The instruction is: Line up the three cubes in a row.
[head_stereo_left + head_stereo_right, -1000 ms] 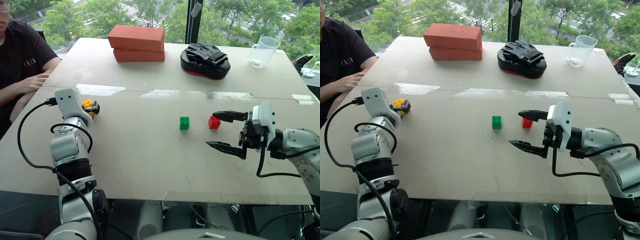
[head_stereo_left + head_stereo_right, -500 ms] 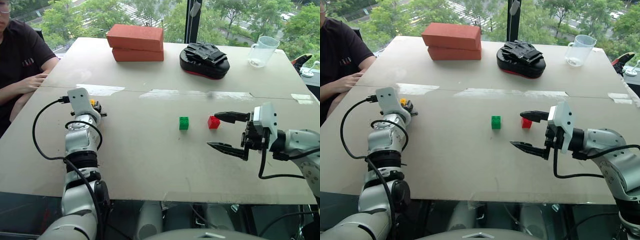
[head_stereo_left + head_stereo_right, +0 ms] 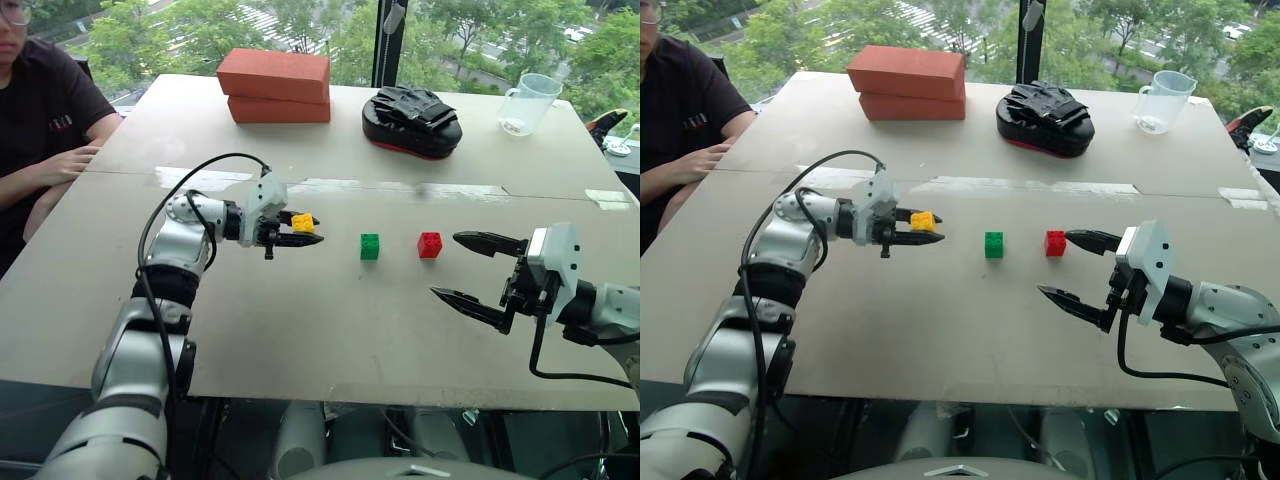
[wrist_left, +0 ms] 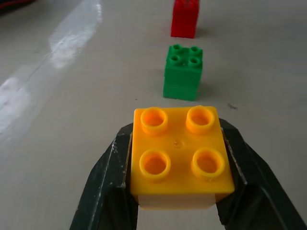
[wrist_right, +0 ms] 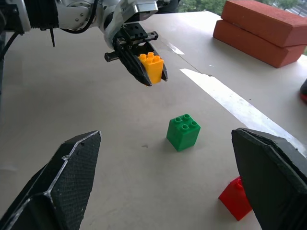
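My left gripper (image 3: 305, 230) is shut on the yellow cube (image 3: 302, 222), holding it just above the table, studs up, to the left of the green cube (image 3: 370, 246). The red cube (image 3: 430, 244) stands on the table to the right of the green one. In the left wrist view the yellow cube (image 4: 180, 155) sits between the fingers, with the green cube (image 4: 183, 72) and red cube (image 4: 185, 18) lined up beyond it. My right gripper (image 3: 478, 271) stands open and empty to the right of the red cube, apart from it.
Two large orange-red bricks (image 3: 274, 86) are stacked at the back of the table (image 3: 300, 330), with a black pad (image 3: 411, 120) and a clear plastic jug (image 3: 527, 102) to their right. A person (image 3: 40, 120) sits at the table's left side.
My left gripper has closed on the yellow cube, turned and carried it right, from the table's left side to just left of the green cube. The right gripper drew back a little, to the right.
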`<act>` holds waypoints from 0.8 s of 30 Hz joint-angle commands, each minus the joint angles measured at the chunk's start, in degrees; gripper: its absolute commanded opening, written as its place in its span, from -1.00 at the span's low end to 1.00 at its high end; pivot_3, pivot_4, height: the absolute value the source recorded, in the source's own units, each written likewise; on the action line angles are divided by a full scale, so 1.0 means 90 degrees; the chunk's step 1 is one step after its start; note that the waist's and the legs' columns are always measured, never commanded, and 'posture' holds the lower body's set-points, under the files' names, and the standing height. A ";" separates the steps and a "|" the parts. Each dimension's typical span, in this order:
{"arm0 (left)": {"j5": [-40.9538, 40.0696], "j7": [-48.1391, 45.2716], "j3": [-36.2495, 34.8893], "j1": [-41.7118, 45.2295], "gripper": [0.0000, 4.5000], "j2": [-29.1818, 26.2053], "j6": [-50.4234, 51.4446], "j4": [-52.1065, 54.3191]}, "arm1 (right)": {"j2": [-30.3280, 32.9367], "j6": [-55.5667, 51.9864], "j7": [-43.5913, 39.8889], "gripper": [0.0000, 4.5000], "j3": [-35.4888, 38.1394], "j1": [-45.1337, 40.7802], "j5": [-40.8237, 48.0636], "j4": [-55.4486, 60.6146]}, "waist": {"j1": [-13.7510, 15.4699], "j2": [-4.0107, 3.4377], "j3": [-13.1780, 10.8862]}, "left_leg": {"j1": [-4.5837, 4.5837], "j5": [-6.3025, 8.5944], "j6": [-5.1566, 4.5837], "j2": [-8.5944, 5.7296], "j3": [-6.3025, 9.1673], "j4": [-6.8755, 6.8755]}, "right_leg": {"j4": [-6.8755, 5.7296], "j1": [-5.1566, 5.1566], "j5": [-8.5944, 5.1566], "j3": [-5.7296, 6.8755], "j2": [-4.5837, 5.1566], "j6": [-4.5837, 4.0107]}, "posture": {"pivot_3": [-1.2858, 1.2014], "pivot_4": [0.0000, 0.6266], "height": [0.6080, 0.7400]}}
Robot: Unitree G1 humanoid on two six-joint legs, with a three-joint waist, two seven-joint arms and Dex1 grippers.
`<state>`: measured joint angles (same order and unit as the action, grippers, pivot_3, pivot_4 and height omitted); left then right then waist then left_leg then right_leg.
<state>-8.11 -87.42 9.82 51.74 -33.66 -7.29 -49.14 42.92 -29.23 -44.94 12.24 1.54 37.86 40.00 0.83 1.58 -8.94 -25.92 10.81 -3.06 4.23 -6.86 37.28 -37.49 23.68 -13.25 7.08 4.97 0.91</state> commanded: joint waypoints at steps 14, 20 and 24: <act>0.1002 -0.0384 0.0041 0.1135 -0.42 0.0360 -0.1923 -0.2344 | 0.0337 -0.0068 0.0122 1.00 0.0705 0.0617 0.0165 0.0493 | -0.0001 0.0002 -0.0002 | -0.0012 0.0003 -0.0006 0.0002 0.0008 0.0005 | 0.0002 0.0007 -0.0002 0.0001 -0.0003 0.0007 | 0.03 -0.52 1.00; 0.1128 -0.0262 -0.0006 0.1182 -0.42 0.0388 -0.1889 -0.2453 | 0.0370 -0.0107 0.0164 1.00 0.0755 0.0642 0.0246 0.0560 | -0.0001 0.0003 -0.0002 | -0.0011 0.0003 -0.0007 0.0002 0.0009 0.0005 | 0.0000 0.0007 -0.0001 0.0001 -0.0004 0.0010 | 0.03 -0.52 1.00; 0.1221 -0.0164 -0.0001 0.1194 -0.42 0.0446 -0.1878 -0.2516 | 0.0386 -0.0131 0.0191 1.00 0.0826 0.0737 0.0292 0.0633 | 0.0002 0.0003 -0.0002 | -0.0012 0.0003 -0.0007 0.0002 0.0010 0.0006 | 0.0000 0.0007 -0.0001 0.0002 -0.0003 0.0011 | 0.03 -0.52 1.00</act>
<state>2.67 -89.65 11.14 60.60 -29.79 -23.51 -71.70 45.81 -30.67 -43.34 16.82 8.00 39.57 43.75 0.85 1.61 -8.96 -26.02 10.84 -3.13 4.25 -6.77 37.34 -37.49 23.74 -13.25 7.10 4.94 1.02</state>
